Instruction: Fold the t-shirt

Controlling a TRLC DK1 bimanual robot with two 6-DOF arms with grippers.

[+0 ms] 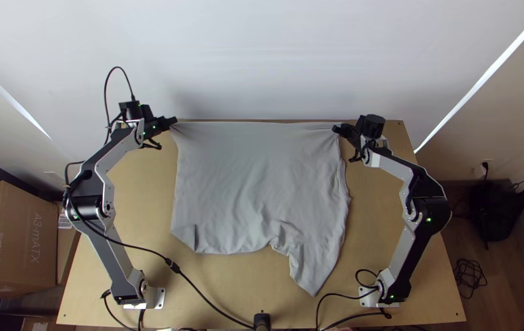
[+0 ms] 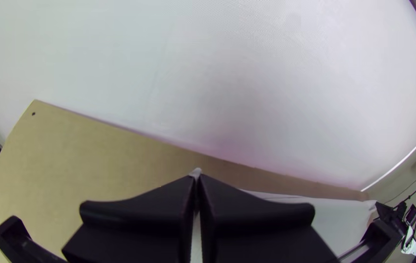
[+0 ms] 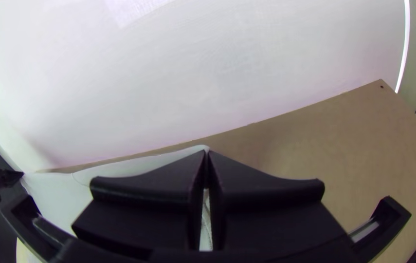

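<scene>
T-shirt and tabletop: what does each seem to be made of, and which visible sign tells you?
T-shirt: soft, matte grey fabric, perhaps cotton, since it creases and bunches in small folds. Tabletop: smooth, dull tan board, likely wood or fibreboard, judging by its even colour without bold grain.

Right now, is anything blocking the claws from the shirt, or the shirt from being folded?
Nothing visible: the left claw and right claw each pinch an end of the far edge of the shirt, and its spread cloth looks unobstructed. A black cable runs past its near left corner.
</scene>
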